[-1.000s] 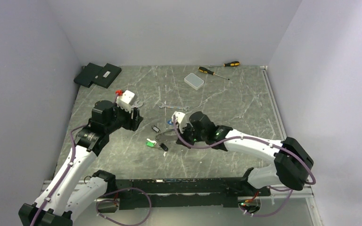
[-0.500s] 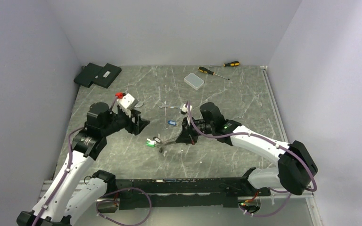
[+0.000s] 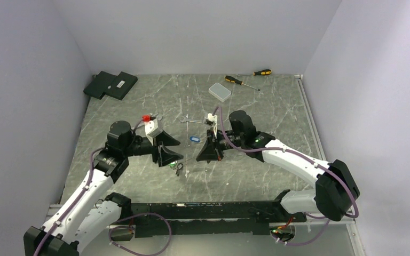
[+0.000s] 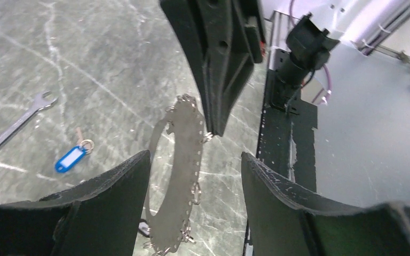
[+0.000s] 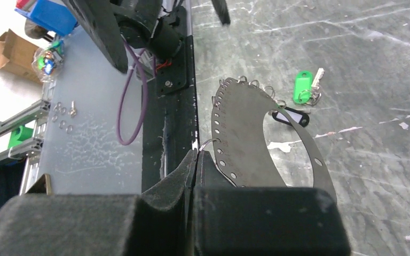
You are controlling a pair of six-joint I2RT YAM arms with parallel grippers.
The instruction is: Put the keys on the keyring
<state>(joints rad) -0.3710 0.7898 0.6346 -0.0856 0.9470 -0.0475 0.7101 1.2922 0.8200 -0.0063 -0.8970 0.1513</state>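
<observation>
The keyring [image 5: 240, 136] is a pale grey perforated band loop with small wire rings along its edge. My right gripper [image 5: 195, 156] is shut on one of those wire rings, and the band hangs from its tip [image 3: 202, 154]. A green-tagged key [image 5: 301, 88] and a dark-tagged key [image 5: 291, 116] sit at the band's far end. In the left wrist view the band [image 4: 179, 170] hangs just beyond my open, empty left gripper [image 4: 195, 156], in line with the gap between its fingers. In the top view the left gripper [image 3: 170, 150] faces the right one. A blue-tagged key [image 3: 194, 140] lies loose on the table [image 4: 70, 159].
Silver spanners [image 3: 195, 120] lie behind the grippers; one shows in the left wrist view [image 4: 10, 128]. A clear plastic box [image 3: 220, 92] and two screwdrivers [image 3: 242, 81] are at the back. Black flat boxes [image 3: 111, 84] sit at the back left. The table's front rail [image 5: 173, 106] is close.
My left gripper has swung right and forward to face the keyring. My right gripper has turned and shifted slightly left, holding the keyring up by a wire ring.
</observation>
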